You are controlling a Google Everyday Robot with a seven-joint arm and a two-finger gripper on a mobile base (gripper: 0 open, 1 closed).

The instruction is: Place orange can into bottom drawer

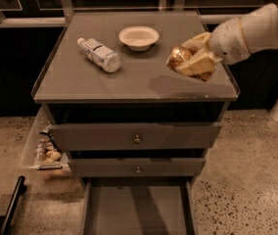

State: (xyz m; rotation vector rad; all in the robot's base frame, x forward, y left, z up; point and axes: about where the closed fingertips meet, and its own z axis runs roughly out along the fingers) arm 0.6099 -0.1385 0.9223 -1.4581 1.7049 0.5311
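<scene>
Jaws of our gripper (194,62) hug the orange can (178,58) over the desk (129,84); the bottom drawer (138,210) lies open below them.

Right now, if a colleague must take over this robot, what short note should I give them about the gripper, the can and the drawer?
The gripper is shut on the orange can, holding it tilted over the right front part of the cabinet top, apparently lifted off the surface.
The bottom drawer is pulled open below the two knobbed drawers; its visible floor is bare.
Done: can grasped, drawer open.
Left: carry the can forward and down into the bottom drawer, then release it.
Also on top: a plastic bottle lying on its side and a white bowl, both left of the can.
</scene>
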